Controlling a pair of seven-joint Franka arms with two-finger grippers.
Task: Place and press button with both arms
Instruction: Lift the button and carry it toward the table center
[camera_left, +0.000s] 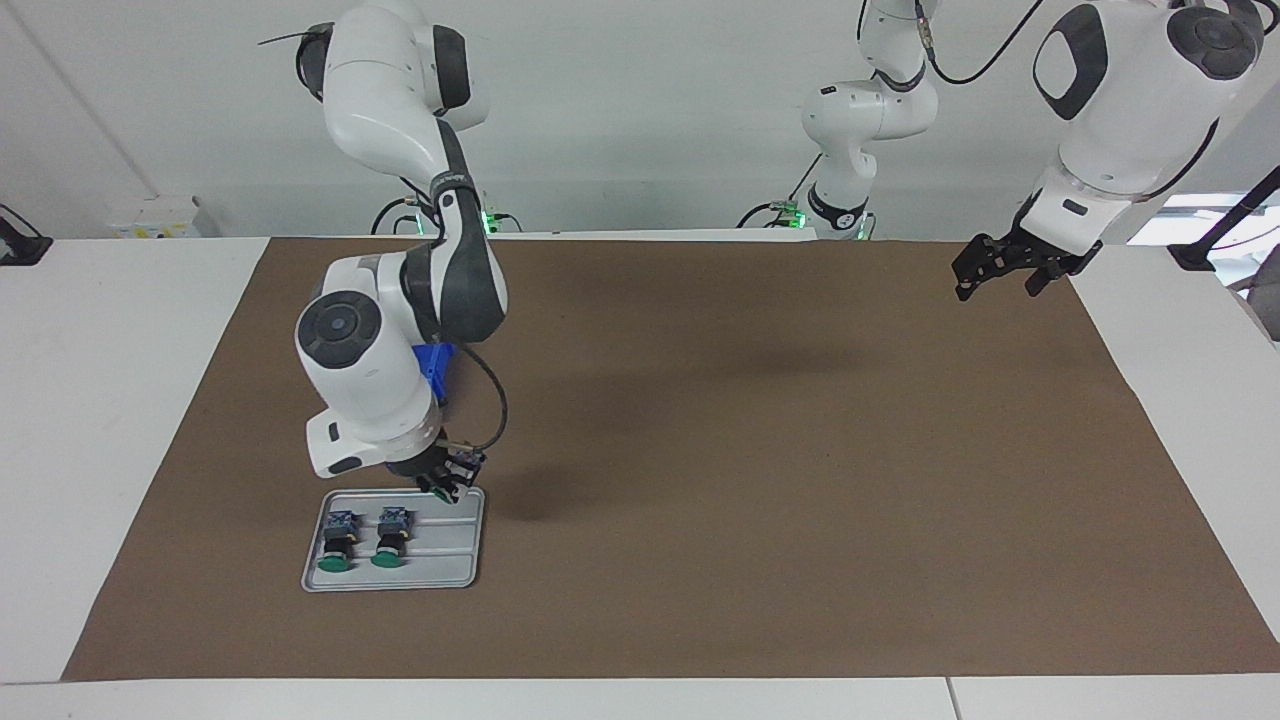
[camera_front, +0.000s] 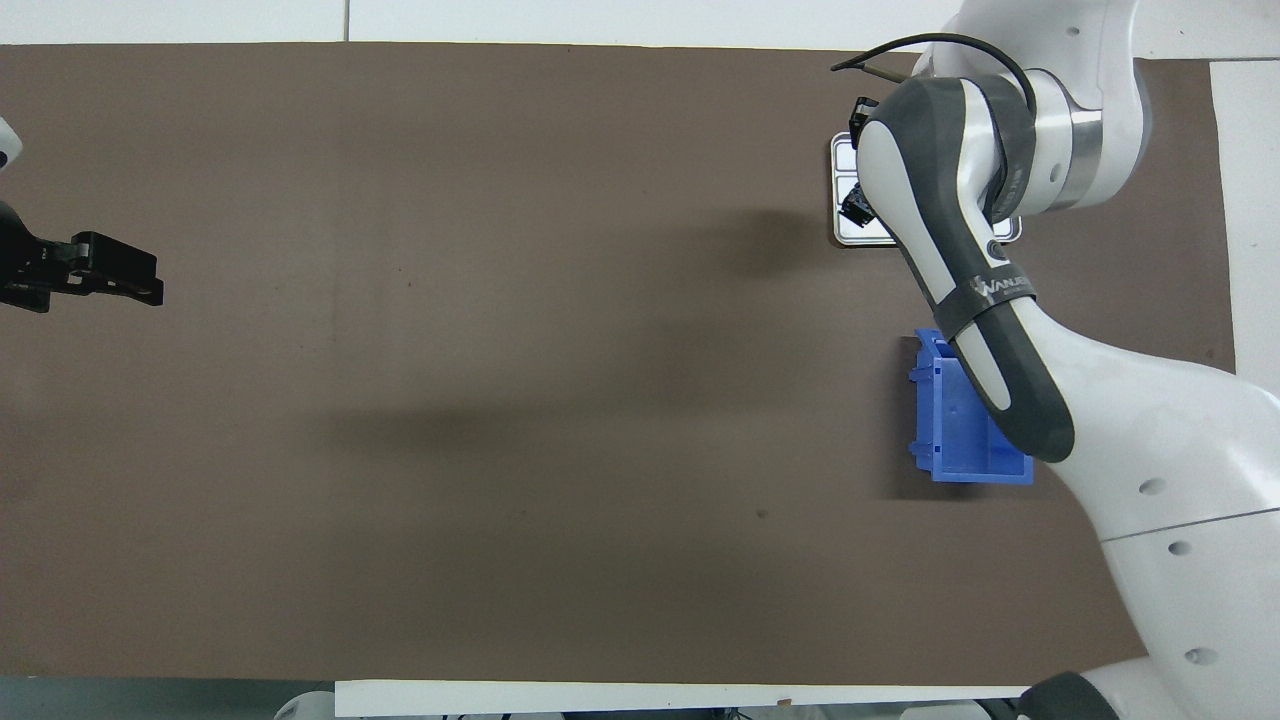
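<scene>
A small grey tray lies on the brown mat toward the right arm's end of the table. Two buttons with green caps lie side by side in it. My right gripper hangs well above the tray's end toward the middle of the table, shut on a third button whose green cap shows between the fingertips. In the overhead view the right arm covers most of the tray. My left gripper waits open in the air over the mat toward the middle of the left arm's end, holding nothing.
A blue open bin stands on the mat nearer to the robots than the tray, partly under the right arm. The brown mat covers most of the white table.
</scene>
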